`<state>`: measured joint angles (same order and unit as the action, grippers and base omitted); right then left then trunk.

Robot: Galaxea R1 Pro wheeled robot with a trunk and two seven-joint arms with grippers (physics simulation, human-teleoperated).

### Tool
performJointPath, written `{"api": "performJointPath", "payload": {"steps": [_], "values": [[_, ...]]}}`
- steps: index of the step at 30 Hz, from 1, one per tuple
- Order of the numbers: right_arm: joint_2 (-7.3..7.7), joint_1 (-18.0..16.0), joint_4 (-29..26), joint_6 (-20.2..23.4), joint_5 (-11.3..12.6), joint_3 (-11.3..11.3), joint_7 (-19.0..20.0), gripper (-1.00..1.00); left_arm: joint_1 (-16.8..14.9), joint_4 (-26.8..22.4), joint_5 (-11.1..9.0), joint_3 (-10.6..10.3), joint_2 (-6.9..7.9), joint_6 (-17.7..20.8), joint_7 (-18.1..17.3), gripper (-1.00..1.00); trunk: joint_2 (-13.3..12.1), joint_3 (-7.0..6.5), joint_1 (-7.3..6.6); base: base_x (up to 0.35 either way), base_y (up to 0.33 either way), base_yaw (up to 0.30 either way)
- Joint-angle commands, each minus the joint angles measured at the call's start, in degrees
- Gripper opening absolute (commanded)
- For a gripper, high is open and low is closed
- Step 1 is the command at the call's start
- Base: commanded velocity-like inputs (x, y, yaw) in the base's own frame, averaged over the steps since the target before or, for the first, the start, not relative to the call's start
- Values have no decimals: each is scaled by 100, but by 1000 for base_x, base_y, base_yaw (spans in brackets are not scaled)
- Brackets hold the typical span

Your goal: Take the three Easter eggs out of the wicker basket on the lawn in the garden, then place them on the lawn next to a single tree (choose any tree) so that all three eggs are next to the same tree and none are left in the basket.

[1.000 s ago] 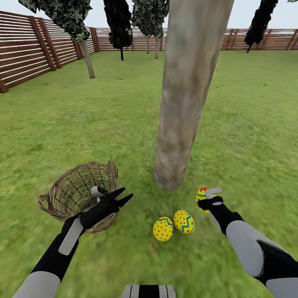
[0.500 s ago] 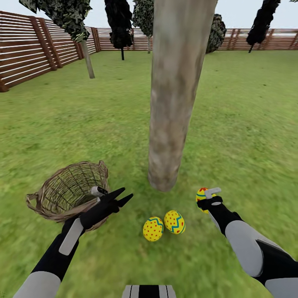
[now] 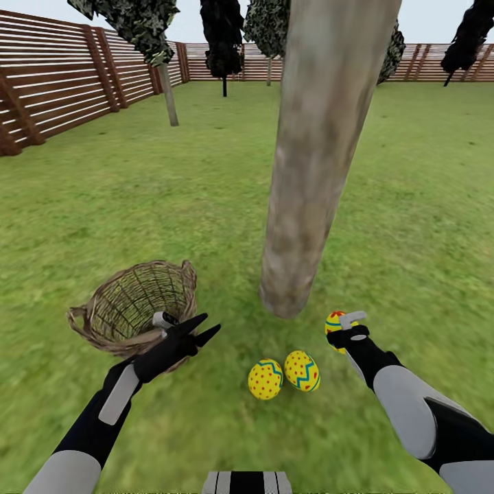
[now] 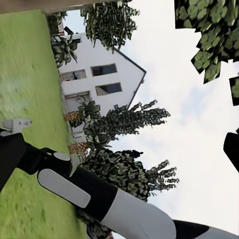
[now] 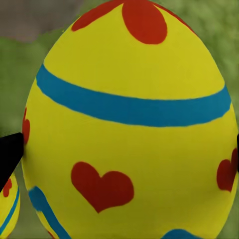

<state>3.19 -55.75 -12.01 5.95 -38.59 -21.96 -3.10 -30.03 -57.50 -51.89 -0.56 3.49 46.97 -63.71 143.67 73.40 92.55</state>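
On the lawn (image 3: 206, 206) at the left, the basket (image 3: 134, 305) stands upright, mouth open upward, no egg visible inside. Just before its rim hovers the left gripper (image 3: 199, 329), its dark fingers parted and holding nothing. Right of it, two eggs (image 3: 265, 379) (image 3: 302, 370) lie touching each other on the grass, near the foot of the tree (image 3: 322, 158), whose trunk runs out of the head view at the top. Farther right, the third egg (image 3: 335, 322) sits at the tip of the right gripper (image 3: 346, 328), mostly hidden behind it; whether it rests on the grass cannot be told.

From the right wrist, that egg (image 5: 129, 124) appears close up, with a blue band and red hearts, a dark fingertip (image 5: 10, 154) at one edge against its side and a sliver of another at the opposite edge, so the fingers seem clasped about it. A neighbouring egg (image 5: 7, 204) peeks in at the corner.

Left wrist camera, turned sideways, catches the right arm (image 4: 89, 194), a white house (image 4: 99, 74) and leafy trees (image 4: 129, 164) against sky.
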Motion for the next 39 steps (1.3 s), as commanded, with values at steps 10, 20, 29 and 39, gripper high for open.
{"api": "performJointPath", "payload": {"steps": [10,20,29,39], "values": [[-2,-5,-3,11,-26,-18,-7,-100,-1,1,-22,-14,3,40,6,100,15,226,24,0,0,0],[-2,-3,4,20,-35,-17,2,-100,-3,-7,-22,-14,3,41,8,100,29,448,50,0,0,0],[-2,-5,-1,28,-34,-19,2,-100,-3,-7,-22,-14,3,40,8,100,41,647,73,0,0,0],[-7,-2,6,29,-34,-17,2,-100,-3,4,-14,-6,3,39,7,100,41,647,73,132,0,0]]}}
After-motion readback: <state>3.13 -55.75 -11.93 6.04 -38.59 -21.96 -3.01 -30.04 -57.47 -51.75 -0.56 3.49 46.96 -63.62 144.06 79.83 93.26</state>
